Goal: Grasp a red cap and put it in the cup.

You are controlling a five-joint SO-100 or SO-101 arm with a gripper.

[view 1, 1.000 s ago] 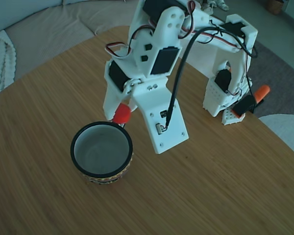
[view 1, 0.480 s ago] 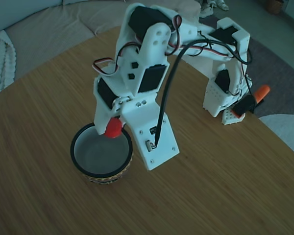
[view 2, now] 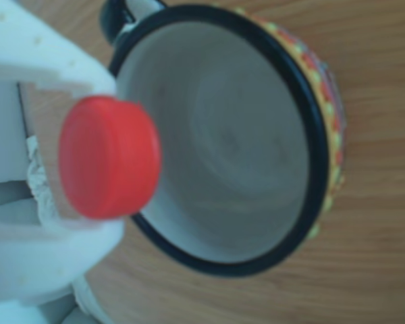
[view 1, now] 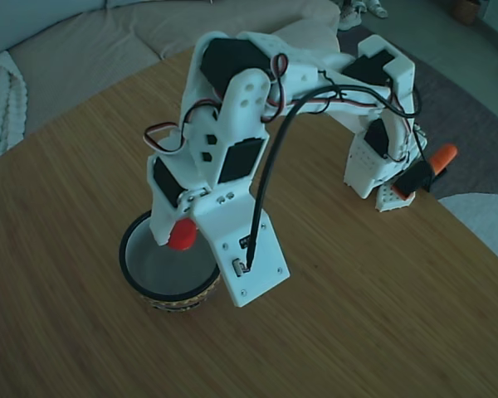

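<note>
1. Gripper point(view 2: 88, 158) clamped on the red cap point(view 2: 108, 157), white fingers pinching it top and bottom in the other view; cap fills the 9 o'clock side of that view.
2. Cap hangs near the cup point(view 2: 324, 155) rim at 9 o'clock, wholly above the opening; in the fixed view cap point(view 1: 181, 235) sits above the cup's point(view 1: 133, 274) opening near 1 o'clock.
3. Risk: release now, and the cap may clip the black rim and bounce onto the wooden table point(view 1: 382, 332), because it is off-centre and held on edge.
4. Risk: lowering further, the gripper body could knock the rim and shift the cup.
5. Cup interior pale grey, looks empty; handle at 11 o'clock in the other view.
</note>
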